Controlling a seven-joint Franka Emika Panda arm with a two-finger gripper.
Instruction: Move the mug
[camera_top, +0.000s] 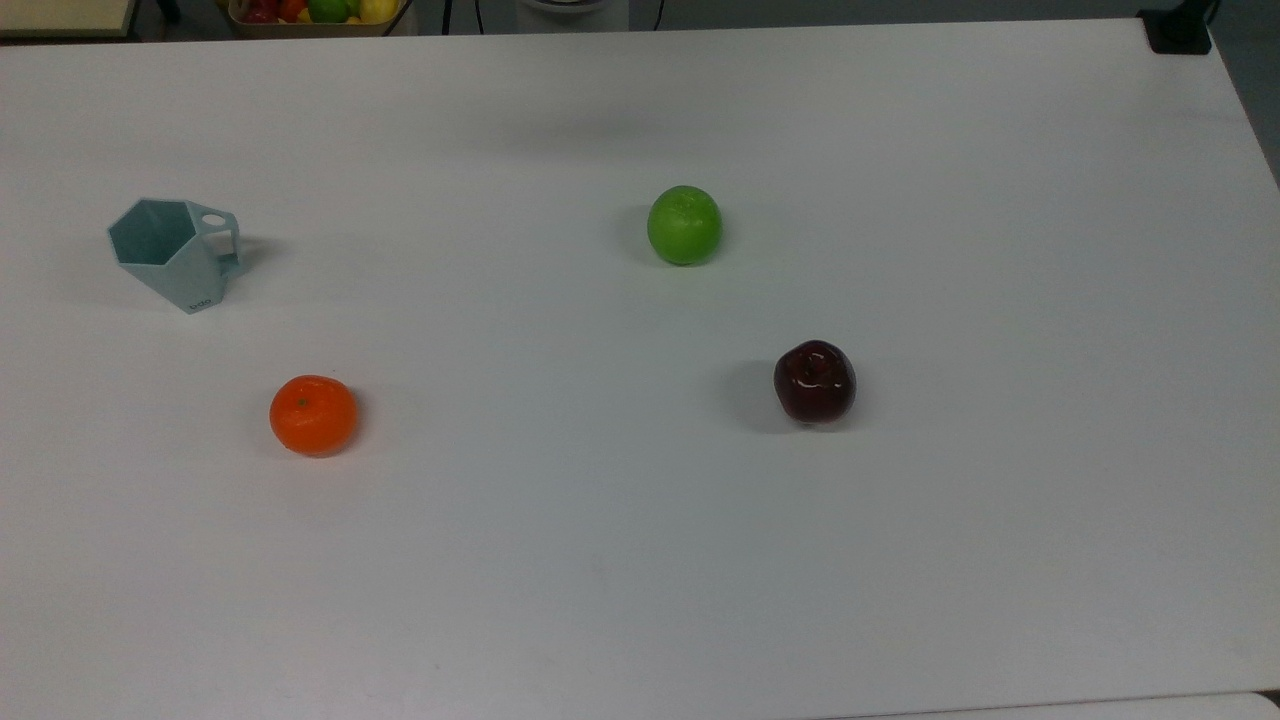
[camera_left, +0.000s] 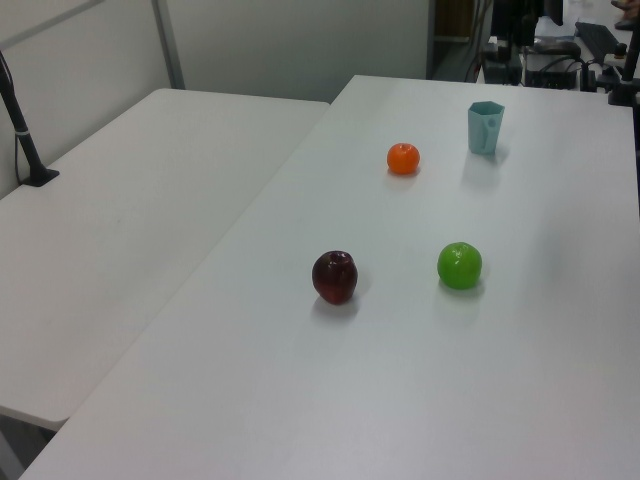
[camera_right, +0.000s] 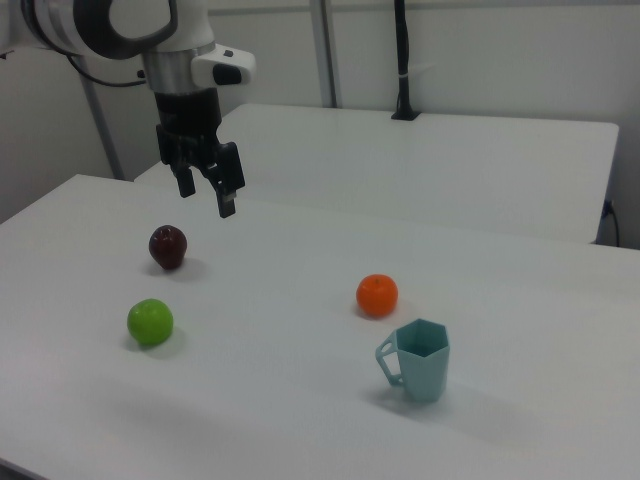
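The tool (camera_right: 207, 190) hangs open and empty above the bench (camera_right: 300, 400) — nothing grasped yet — so next comes reaching across to the mug (camera_right: 422, 358) near the bench's edge.

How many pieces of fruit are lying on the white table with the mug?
3. In the top view, the orange lies below the mug, the green apple near the centre, and the dark red apple to the green apple's lower right.
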